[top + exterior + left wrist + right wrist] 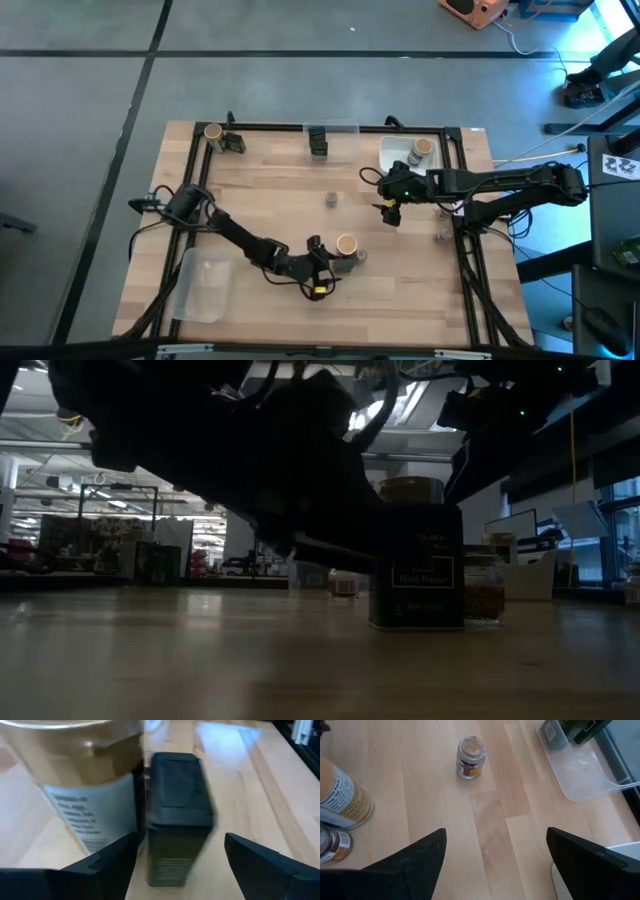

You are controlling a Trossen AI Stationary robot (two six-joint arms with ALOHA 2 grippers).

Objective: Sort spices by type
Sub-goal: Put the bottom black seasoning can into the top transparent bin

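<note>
three tan-topped jars [346, 244], four dark boxes [318, 143], four tiny jars [331, 199] counted. clear tray [345, 129] holds two boxes; white tray [393, 151] one tan-topped jar. left gripper [330, 268] spread around a box; right gripper [390, 213] spread, holding nothing.

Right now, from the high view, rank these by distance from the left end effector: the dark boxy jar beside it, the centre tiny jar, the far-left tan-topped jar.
From the left end effector:
1. Dark boxy jar, just ahead of its open fingers, near the table's middle.
2. Tiny jar, table centre.
3. Tan-topped jar, far-left corner.
</note>
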